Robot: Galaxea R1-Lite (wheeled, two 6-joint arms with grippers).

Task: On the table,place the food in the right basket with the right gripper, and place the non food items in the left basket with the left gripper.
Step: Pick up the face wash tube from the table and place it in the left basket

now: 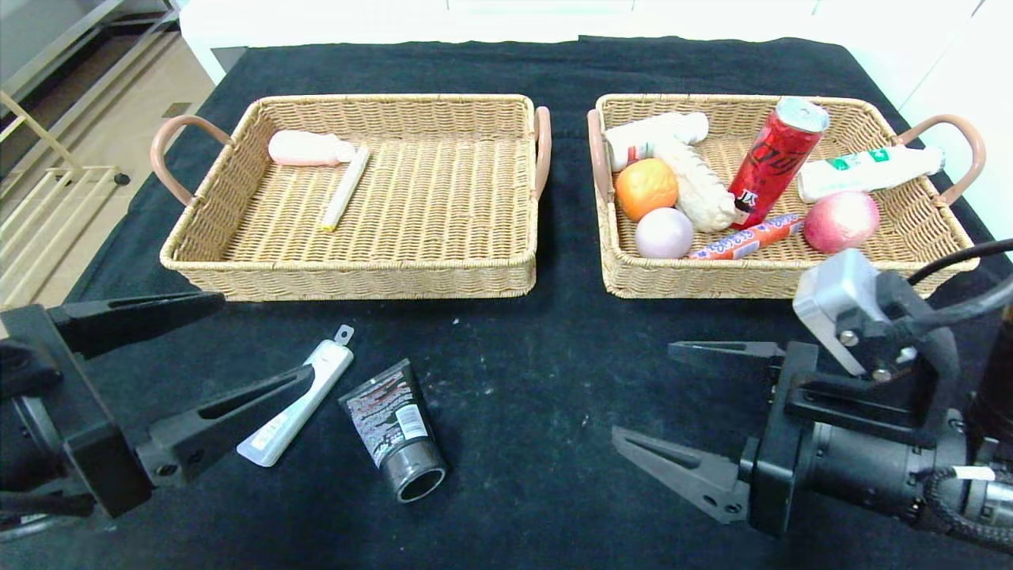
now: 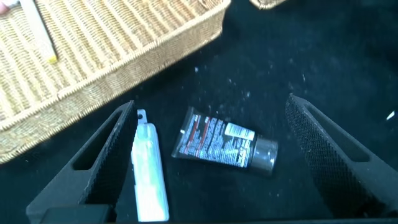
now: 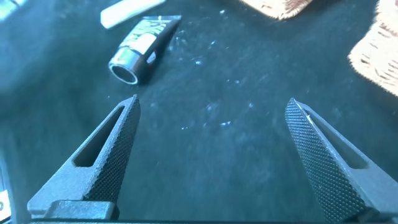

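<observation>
A black tube and a flat white tube lie on the dark cloth in front of the left basket. My left gripper hangs open just left of them; in the left wrist view my left gripper frames the black tube, and the white tube lies against one finger. My right gripper stands open over bare cloth in front of the right basket, with nothing between its fingers. The right wrist view shows my right gripper with the black tube farther off.
The right basket holds an orange, a pink ball, a red can, an apple, a candy bar and white bottles. A pink item and a cream stick lie in the left basket.
</observation>
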